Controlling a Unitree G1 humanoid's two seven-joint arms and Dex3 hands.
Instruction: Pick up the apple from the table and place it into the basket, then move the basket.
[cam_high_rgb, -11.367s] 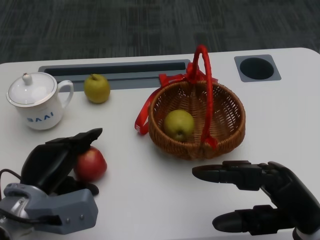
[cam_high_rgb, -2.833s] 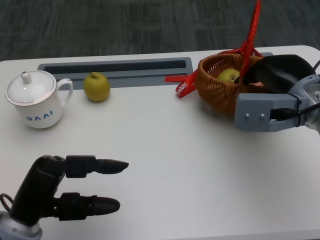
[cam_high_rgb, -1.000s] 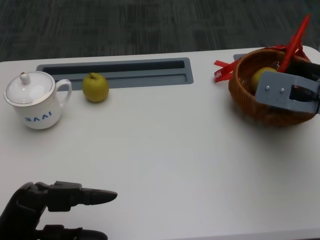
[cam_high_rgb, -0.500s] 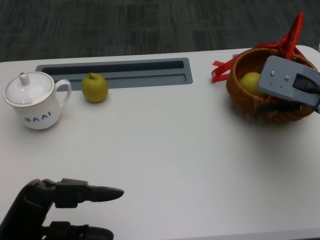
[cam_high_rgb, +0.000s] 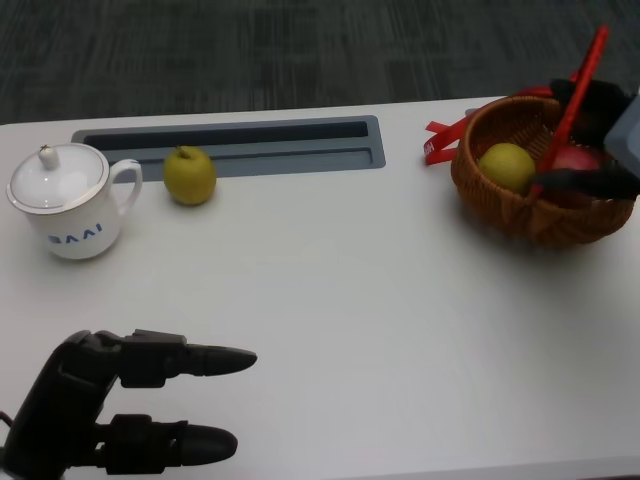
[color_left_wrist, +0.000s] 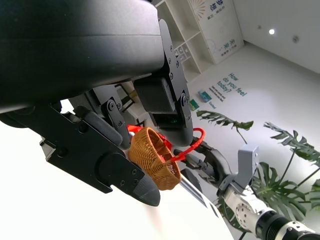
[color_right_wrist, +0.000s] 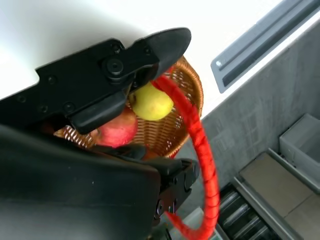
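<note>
The wicker basket (cam_high_rgb: 520, 205) stands at the table's far right. In it lie a yellow-green apple (cam_high_rgb: 506, 165) and a red apple (cam_high_rgb: 573, 160), both also seen in the right wrist view as the yellow-green apple (color_right_wrist: 150, 102) and the red apple (color_right_wrist: 115, 131). The basket's red handle (cam_high_rgb: 578, 90) leans to the right. My right hand (cam_high_rgb: 598, 135) is over the basket's right side, fingers (color_right_wrist: 127, 62) apart on either side of the handle (color_right_wrist: 202, 150), not closed on it. My left hand (cam_high_rgb: 115, 410) hovers low at the near left, holding nothing, fingers (color_left_wrist: 107, 167) apart.
A white lidded mug (cam_high_rgb: 65, 200) stands at the far left, with another yellow-green apple (cam_high_rgb: 190, 175) beside it. A grey recessed tray (cam_high_rgb: 240, 145) runs along the back edge. A red ribbon (cam_high_rgb: 445, 140) trails from the basket's left side. The table's back edge is close behind the basket.
My right hand has moved over the basket, partly covering the red apple. The basket has moved to the far right. My left hand has lifted.
</note>
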